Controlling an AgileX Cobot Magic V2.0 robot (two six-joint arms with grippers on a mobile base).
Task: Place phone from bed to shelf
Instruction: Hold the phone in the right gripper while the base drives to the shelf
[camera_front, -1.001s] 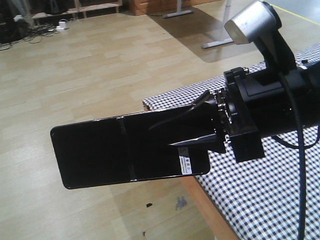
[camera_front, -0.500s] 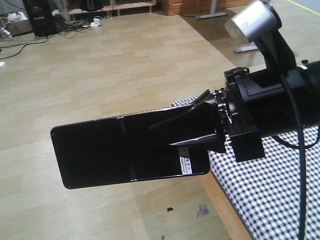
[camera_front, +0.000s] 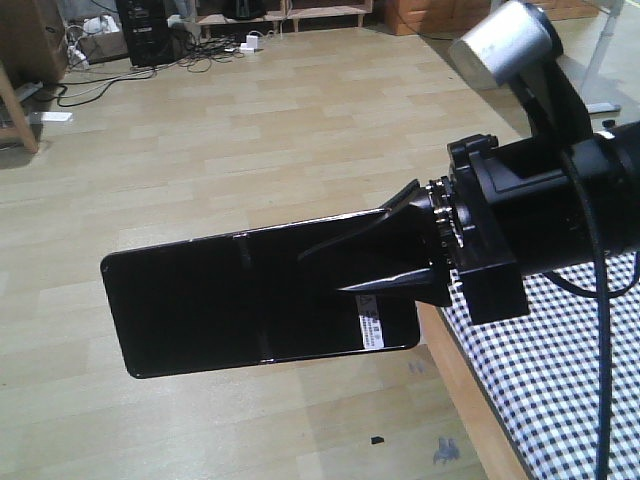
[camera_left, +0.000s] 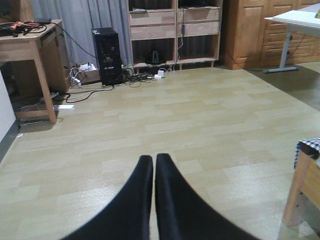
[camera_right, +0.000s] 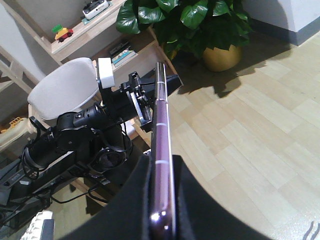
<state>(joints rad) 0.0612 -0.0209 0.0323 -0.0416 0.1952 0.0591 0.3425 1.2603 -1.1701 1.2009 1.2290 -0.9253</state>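
The phone (camera_front: 250, 300) is held in the air, long side roughly level, over the wooden floor (camera_front: 250, 120) beside the edge of the bed (camera_front: 560, 390). It is clamped at its stickered end by the right gripper (camera_front: 325, 272) (edge-on in the wrist view). The left gripper (camera_left: 153, 160) is pressed closed on nothing. The shelf (camera_right: 75, 37) is seen beyond, well apart from the phone.

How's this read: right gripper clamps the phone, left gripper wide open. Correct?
Not quite. The left gripper is shut, fingers pressed together with nothing between them; the left wrist view shows it. The right gripper does clamp the phone.
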